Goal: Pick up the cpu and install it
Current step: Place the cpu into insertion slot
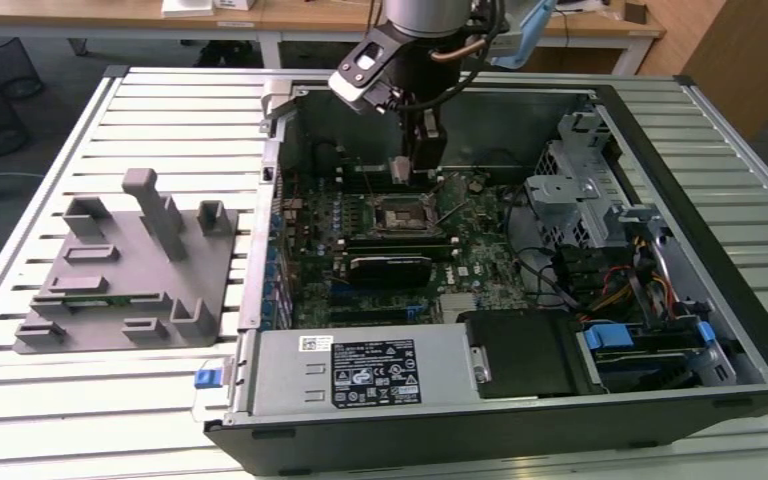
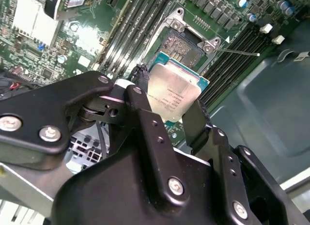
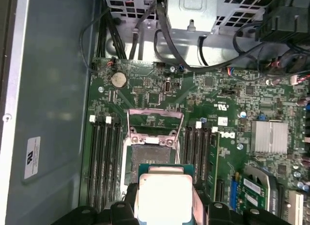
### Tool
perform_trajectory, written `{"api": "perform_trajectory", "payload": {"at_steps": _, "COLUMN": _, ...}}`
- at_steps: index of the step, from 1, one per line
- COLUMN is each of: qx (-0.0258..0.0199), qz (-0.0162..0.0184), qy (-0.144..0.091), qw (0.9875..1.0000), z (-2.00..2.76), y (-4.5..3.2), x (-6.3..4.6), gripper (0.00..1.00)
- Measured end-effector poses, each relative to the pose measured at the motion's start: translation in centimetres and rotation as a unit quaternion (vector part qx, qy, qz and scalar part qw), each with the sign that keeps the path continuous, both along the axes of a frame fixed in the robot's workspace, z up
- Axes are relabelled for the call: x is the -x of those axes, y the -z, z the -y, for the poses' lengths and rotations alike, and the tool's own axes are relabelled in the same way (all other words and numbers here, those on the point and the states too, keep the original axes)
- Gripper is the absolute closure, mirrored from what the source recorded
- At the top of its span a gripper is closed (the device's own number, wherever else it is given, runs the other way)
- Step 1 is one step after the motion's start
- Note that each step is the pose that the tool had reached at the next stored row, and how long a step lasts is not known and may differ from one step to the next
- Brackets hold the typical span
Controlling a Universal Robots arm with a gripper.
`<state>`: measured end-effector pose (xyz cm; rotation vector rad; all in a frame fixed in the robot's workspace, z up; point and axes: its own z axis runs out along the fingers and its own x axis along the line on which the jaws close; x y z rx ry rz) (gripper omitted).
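My gripper [image 1: 411, 168] reaches down into the open computer case and is shut on the cpu [image 2: 173, 92], a small flat square chip with a silvery top. In both wrist views the black fingers [image 2: 141, 104] clamp two opposite edges of the cpu [image 3: 163, 196]. The chip hangs tilted a little above the motherboard, close beside the dark square socket [image 3: 149, 162]. That socket [image 2: 181, 45] lies bare with its metal frame [image 3: 155, 122] swung up. In the exterior view the socket [image 1: 404, 213] lies just in front of the gripper.
Memory slots [image 3: 104, 162] flank the socket on both sides. A black heatsink block [image 1: 391, 268] sits nearer the front of the board. The power supply [image 1: 357, 372] and drive cage [image 1: 578, 190] crowd the case. A grey plastic fixture [image 1: 131, 275] stands on the slatted table at the exterior view's left.
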<state>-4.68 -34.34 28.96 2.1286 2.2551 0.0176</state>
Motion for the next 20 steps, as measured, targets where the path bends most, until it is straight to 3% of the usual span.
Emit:
{"api": "perform_trajectory", "payload": {"at_steps": 3, "qx": 0.0, "qz": 0.0, "qy": 0.0, "qw": 1.0, "z": -0.03, "y": 0.37, "x": -0.02, "gripper": 0.47}}
{"api": "perform_trajectory", "payload": {"at_steps": 16, "qx": -0.0001, "qz": 0.0001, "qy": 0.0, "qw": 1.0, "z": -0.04, "y": 0.47, "x": -0.04, "gripper": 0.47}}
{"api": "perform_trajectory", "payload": {"at_steps": 20, "qx": -0.0001, "qz": 0.0, "qy": 0.0, "qw": 1.0, "z": -0.16, "y": 1.02, "x": -0.06, "gripper": 0.47}}
